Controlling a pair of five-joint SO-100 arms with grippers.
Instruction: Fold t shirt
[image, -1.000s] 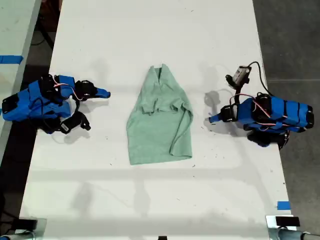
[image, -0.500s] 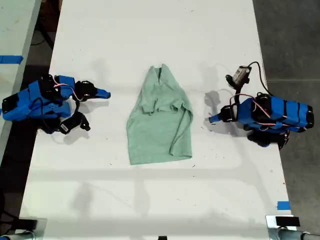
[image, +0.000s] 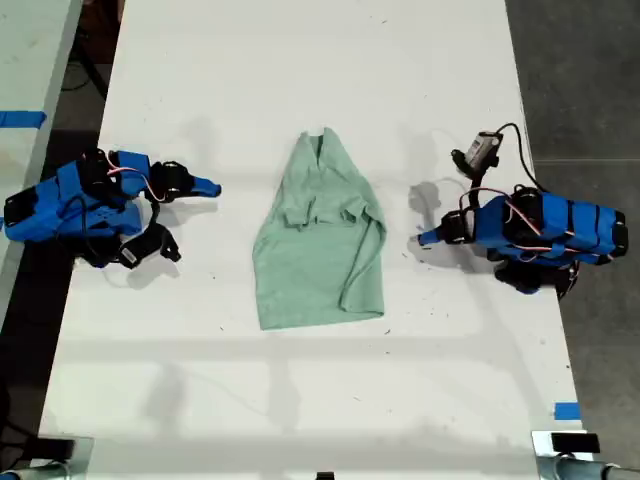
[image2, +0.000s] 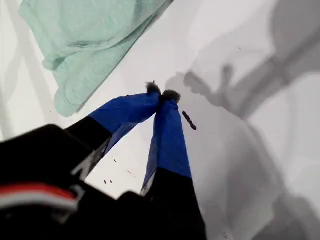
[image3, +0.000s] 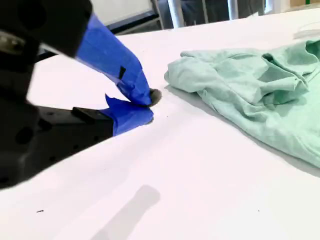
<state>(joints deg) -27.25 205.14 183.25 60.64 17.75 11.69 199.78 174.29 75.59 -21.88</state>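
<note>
Mint t shirt (image: 320, 238) lies mid white tabletop (image: 300, 80); dark floor either side.
My first end effector (image2: 161, 95) and second end effector (image3: 145, 102): tips together, empty, beside the shirt.

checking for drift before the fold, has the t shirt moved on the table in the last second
No. In the exterior view the t shirt lies as before, midway between the table's long edges.

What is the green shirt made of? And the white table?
The shirt looks like soft knit cloth, maybe cotton: matte, finely speckled, bunching into floppy folds. The table looks hard and smooth, perhaps painted or laminate board: flat, slightly shiny, holding faint shadows. Neither is certain.
</note>
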